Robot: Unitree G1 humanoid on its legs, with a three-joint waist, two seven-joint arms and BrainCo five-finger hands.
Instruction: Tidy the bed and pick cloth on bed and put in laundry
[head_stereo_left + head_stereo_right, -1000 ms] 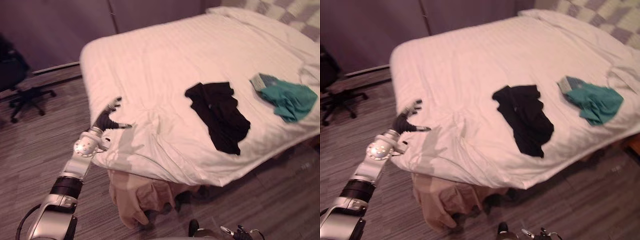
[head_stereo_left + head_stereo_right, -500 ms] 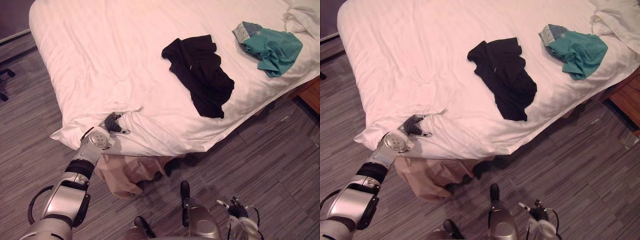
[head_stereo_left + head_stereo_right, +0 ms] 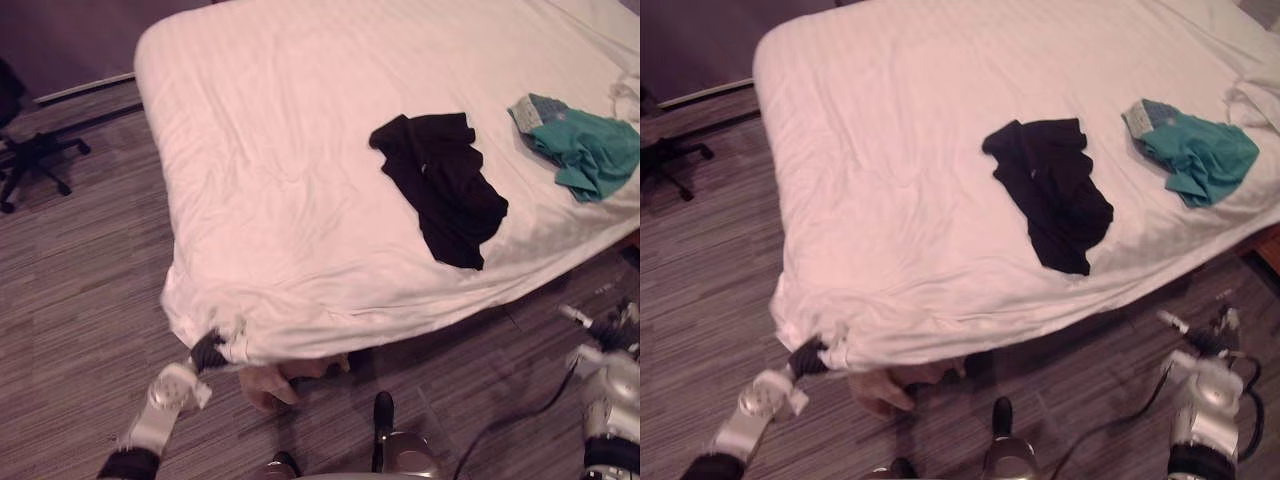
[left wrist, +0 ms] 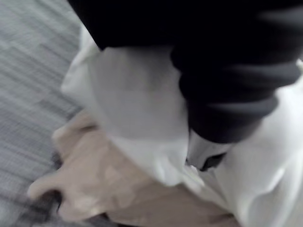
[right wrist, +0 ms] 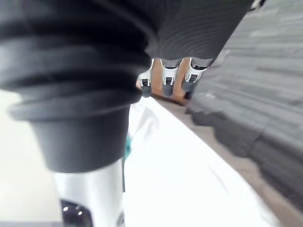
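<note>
Tidying step: left hand (image 3: pixel 207 351) at the near corner of the duvet (image 3: pixel 290 230), fingers bunching its edge; right hand (image 5: pixel 169 78) idle, fingers loosely straight; black cloth (image 3: pixel 440 200) and teal cloth (image 3: pixel 585 155) lie on the duvet, untouched; next, likely: square the corner, let go, reach for the black cloth.

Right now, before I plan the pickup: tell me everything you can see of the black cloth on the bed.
The black cloth is a soft, crumpled garment, plain and dark, spread loosely with folds. It lies on the white duvet, near the bed's front edge, apart from the teal cloth. Nothing rests on it.
</note>
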